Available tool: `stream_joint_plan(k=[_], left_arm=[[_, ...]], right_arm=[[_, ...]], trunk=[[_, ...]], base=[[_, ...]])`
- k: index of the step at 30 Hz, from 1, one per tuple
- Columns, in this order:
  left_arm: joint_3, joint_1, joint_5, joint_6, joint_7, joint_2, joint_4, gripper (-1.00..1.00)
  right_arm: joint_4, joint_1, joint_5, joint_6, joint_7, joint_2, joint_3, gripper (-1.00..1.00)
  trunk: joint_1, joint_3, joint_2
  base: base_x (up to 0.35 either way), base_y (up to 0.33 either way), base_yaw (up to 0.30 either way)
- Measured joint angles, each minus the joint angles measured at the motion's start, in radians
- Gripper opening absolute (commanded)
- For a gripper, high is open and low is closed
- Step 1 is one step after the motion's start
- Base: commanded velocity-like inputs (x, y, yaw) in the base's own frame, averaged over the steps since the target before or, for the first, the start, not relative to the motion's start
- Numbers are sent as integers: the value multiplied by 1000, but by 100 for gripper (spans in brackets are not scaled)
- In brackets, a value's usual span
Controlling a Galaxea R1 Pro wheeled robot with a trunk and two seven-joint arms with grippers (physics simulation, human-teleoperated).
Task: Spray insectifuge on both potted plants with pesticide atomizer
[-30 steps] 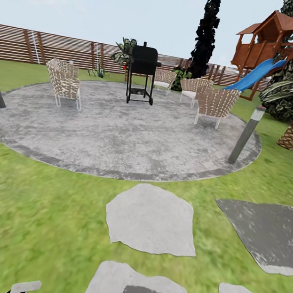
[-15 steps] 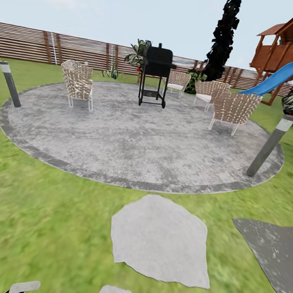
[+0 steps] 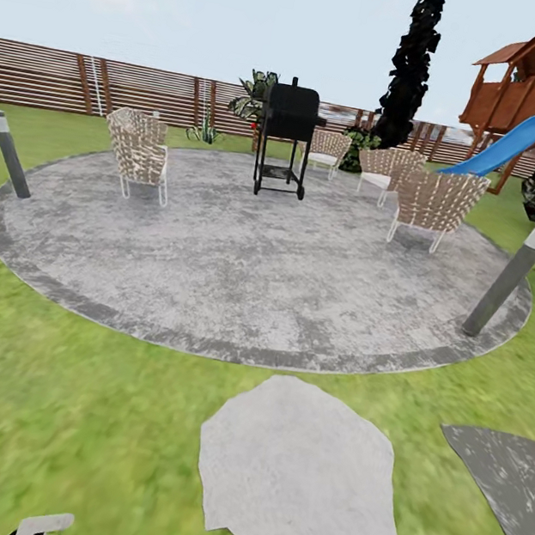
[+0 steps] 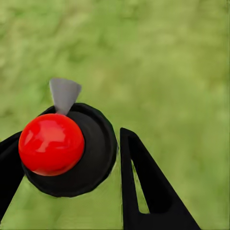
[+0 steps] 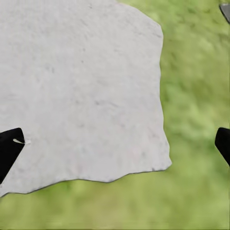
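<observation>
Head view has advanced toward the round paving (image 3: 249, 273); no potted plants identified yet. Left jaws grasp the pesticide atomizer (image 4: 67, 148); right jaws (image 5: 115, 146) stand released.

Head view level across the paving (image 3: 252, 256); wrists downward, seemingly close over grass (image 4: 167, 72).

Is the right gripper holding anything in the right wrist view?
No, the right gripper is open, its fingers wide apart over a pale stone slab and grass.
</observation>
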Motion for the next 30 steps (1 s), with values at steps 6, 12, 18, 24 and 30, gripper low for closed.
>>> stream_joint_plan(k=[6,12,18,24,30], left_arm=[[0,0,-1,0,0,0,0,-100],[0,0,-1,0,0,1,0,-100],[0,0,0,0,0,1,0,-100],[1,0,-1,0,0,1,0,-100],[0,0,-1,0,0,1,0,-100]], right_arm=[[0,0,0,0,0,1,0,100],[0,0,0,0,0,2,0,100],[0,0,0,0,0,2,0,100],[0,0,0,0,0,2,0,100],[0,0,0,0,0,1,0,100]], trunk=[[0,0,0],[0,0,0],[0,0,0],[0,0,0],[0,0,0]], base=[[338,1,0],[338,0,0],[338,0,0],[338,0,0],[338,0,0]])
